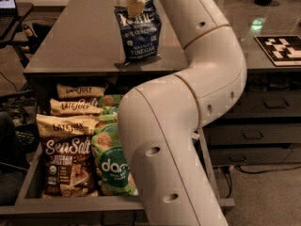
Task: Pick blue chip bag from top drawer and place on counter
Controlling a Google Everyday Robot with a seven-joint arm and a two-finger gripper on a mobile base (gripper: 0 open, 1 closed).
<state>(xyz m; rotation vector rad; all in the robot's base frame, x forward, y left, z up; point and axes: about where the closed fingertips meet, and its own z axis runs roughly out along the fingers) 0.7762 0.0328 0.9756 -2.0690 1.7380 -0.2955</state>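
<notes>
Legend: the blue chip bag [138,32], upper centre below the gripper [135,6], reads "Kettle" and "VINEGAR". In the top drawer [70,204], lower left, the brown bag [66,166] reads "SeaSalt". The tan bags [77,108] behind it read "LATE JULY". The green bag [113,166] reads "do", the rest hidden by the arm [188,126].

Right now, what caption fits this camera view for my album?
Gripper at the top of the blue chip bag, upright on the counter behind the open top drawer.

The end effector [135,4] is sitting at twelve o'clock of the blue chip bag [139,32]; the surface [70,41] at nine o'clock is lying free; the arm [188,126] is blocking the top drawer [70,204].
</notes>
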